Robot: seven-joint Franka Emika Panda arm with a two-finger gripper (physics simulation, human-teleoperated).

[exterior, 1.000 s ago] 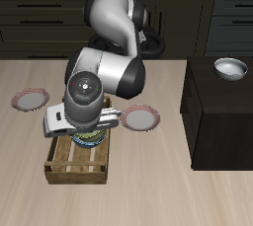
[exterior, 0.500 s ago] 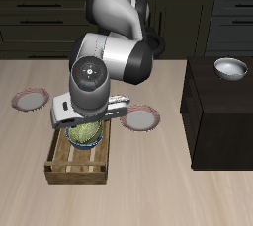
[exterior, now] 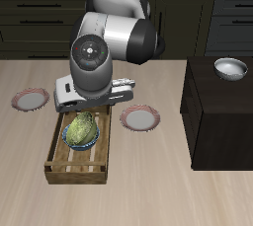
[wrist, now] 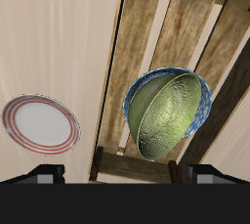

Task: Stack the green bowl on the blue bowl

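Observation:
The green bowl (exterior: 82, 128) rests tilted inside the blue bowl (exterior: 79, 145), and both sit in a wooden crate (exterior: 74, 166) on the table. My gripper (exterior: 87, 112) hangs above them, open, with nothing between its fingers. In the wrist view the green bowl (wrist: 166, 118) lies in the blue bowl (wrist: 146, 79), whose speckled rim shows around it. The crate's slats (wrist: 146, 22) lie beneath, and my gripper (wrist: 125, 174) has its fingertips spread wide and clear of the bowls.
A pink-rimmed plate (exterior: 140, 119) lies beside the crate, also seen in the wrist view as the plate (wrist: 39, 125). A second plate (exterior: 30, 99) lies near the table's edge. A white-grey bowl (exterior: 230, 68) stands on a dark cabinet (exterior: 222, 121).
My gripper has let go of the green bowl and risen away from the crate. The green bowl now shows fully, resting in the blue bowl.

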